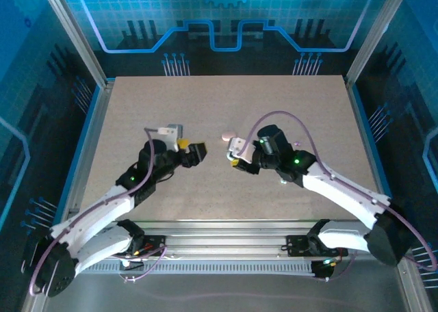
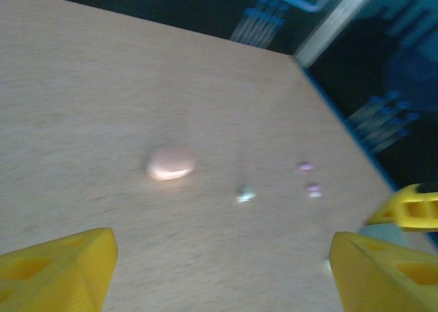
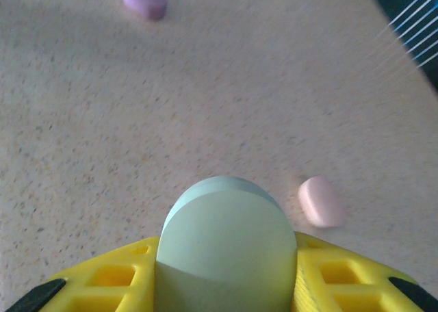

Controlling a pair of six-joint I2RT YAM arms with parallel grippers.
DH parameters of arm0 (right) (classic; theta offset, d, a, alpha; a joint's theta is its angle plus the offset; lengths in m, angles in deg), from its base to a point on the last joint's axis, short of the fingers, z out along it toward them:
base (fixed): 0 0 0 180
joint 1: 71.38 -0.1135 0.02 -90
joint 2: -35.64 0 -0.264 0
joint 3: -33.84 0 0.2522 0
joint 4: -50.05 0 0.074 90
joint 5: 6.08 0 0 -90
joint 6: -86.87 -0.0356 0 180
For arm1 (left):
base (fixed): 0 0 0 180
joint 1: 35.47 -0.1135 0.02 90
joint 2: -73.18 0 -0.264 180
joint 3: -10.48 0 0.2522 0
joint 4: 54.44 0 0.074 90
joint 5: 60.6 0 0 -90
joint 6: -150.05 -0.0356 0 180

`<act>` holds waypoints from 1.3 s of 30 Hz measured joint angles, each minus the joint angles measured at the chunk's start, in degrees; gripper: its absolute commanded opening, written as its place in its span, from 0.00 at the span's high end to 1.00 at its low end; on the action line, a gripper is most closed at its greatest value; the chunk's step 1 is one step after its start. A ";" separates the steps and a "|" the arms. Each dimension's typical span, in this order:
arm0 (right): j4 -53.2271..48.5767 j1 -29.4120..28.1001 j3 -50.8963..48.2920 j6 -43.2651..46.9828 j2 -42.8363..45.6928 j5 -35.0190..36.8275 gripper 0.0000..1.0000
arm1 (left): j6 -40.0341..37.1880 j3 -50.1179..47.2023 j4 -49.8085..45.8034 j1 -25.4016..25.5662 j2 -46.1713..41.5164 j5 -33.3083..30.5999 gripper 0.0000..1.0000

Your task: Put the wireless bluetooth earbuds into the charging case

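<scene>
The left gripper hangs well above the table with its yellow fingers spread wide and nothing between them, pointing toward the right arm's side. Straight ahead of it, slightly to the left of its line, a pink case lies on the table.

Further on, the earbuds sit loose on the surface, apart from one another. First is a greenish earbud just past the pink case. Beyond it are two pinkish earbuds, close together. They are too small and blurred to tell which way their long axes run.

The right gripper is pinching a pale green charging case, rounded end forward. Whether its lid is open, I cannot tell.

The next move likely turns on the held pale green case. It lies ahead of the free left gripper. The left arm looks like the one to go to it, since the right is occupied.
</scene>
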 measured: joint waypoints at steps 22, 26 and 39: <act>8.98 0.42 -2.38 -4.70 4.33 0.37 0.66 | 8.96 13.62 5.20 4.70 20.02 25.83 0.59; 9.09 0.44 -2.73 -4.85 4.42 0.79 0.63 | 10.51 14.27 5.60 4.96 20.44 26.38 0.75; 23.61 4.20 -14.91 -6.14 10.88 0.57 0.45 | 28.57 9.31 19.17 5.01 20.48 23.78 0.80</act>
